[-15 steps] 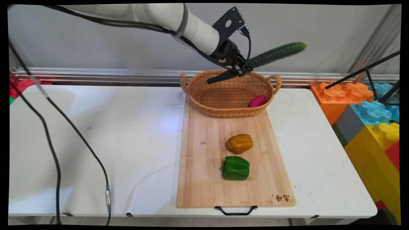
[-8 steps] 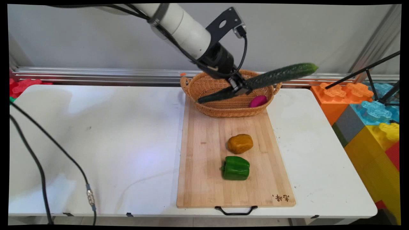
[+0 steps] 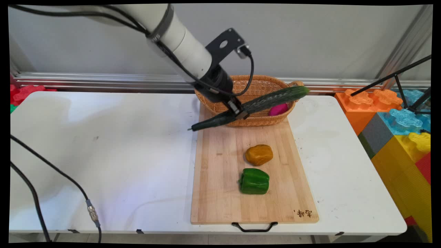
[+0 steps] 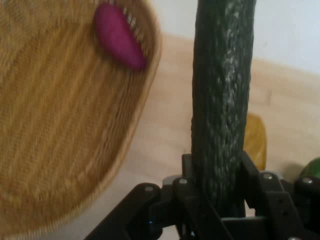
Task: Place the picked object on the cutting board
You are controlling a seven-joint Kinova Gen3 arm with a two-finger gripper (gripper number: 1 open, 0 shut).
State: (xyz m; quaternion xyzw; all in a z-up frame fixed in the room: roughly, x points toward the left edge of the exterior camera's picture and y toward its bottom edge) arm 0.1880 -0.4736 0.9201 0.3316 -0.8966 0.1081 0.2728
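Fingers [image 4: 252,172] of the gripper [image 3: 239,112] are clamping the cucumber [image 3: 251,106] near mid-length, carrying it tilted over the basket [image 3: 220,105] front rim, board [image 3: 220,193] at 6 o'clock; keeping it level is advisable, since overhanging ends could strike wicker

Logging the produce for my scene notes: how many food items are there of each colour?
Green: 2, cucumber held in the tool, pepper
Orange: 1, pepper
Magenta: 1, item in the basket
Total: 4
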